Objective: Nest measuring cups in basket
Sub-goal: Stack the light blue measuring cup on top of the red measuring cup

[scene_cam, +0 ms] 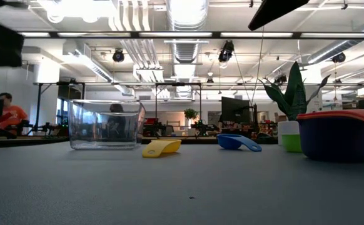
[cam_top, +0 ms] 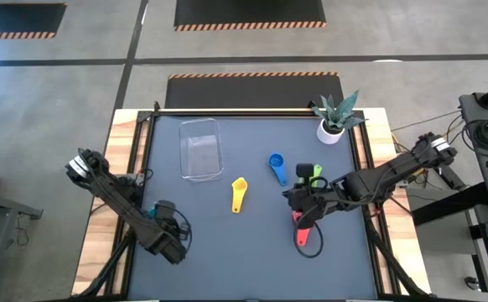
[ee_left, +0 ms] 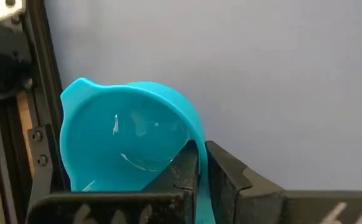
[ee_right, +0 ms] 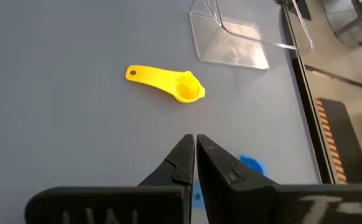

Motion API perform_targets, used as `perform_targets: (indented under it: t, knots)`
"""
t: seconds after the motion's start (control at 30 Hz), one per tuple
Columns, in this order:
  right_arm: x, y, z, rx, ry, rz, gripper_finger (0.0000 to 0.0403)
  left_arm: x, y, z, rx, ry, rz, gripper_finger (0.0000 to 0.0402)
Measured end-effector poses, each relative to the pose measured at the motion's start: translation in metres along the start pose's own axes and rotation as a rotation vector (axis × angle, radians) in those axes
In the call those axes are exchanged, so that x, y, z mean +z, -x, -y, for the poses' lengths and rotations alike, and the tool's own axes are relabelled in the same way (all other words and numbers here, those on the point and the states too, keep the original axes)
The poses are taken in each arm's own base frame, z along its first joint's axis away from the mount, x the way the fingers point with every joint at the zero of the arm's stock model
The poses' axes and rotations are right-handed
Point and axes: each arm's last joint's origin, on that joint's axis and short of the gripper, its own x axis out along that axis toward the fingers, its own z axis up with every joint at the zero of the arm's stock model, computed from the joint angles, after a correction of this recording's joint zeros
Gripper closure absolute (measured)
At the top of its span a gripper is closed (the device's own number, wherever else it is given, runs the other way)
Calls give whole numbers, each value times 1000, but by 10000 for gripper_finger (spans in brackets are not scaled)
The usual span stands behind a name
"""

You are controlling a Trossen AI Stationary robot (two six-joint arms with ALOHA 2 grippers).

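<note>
So the left gripper (ee_left: pixel 196 180) sits low at the near-left corner of the bench (cam_top: pixel 252 243), and its fingers are pinched tight on the flat handle of the teal cup (ee_left: pixel 128 140). Grabbing the handle makes sense to me: it leaves the bowl hanging free so it can drop into another cup or the basket (cam_top: pixel 202 148) without the fingers getting in the way. The teal one is a roomy glossy scoop with a little pour lip, bowl facing the wrist camera. The basket is clear, shallow and looks empty, sitting toward the far left-middle, well apart from that grip, so nothing is nested yet by the look of it. The right gripper (ee_right: pixel 194 158) hovers mid-right with its fingers closed on nothing, near the red cup (cam_top: pixel 304 231) and green cup (cam_top: pixel 315 177). The yellow cup (cam_top: pixel 239 195) and blue cup (cam_top: pixel 277 167) lie loose between the basket and that cluster.
</note>
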Motion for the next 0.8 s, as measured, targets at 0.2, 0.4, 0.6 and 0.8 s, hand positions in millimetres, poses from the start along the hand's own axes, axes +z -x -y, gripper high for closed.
perform_targets:
  t: [0.2,0.4,0.6,0.8]
  knots:
    - [-7,12,7,0,-56,-29,394,4,29,8,-74,-50,35,399]
    - [-12,28,6,28,-79,-25,394,11,60,24,-274,-91,185,400]
    - [-18,46,-3,79,-86,11,394,26,88,48,-422,-165,327,400]
    - [-28,56,-10,97,-98,72,394,38,108,85,-498,-295,426,400]
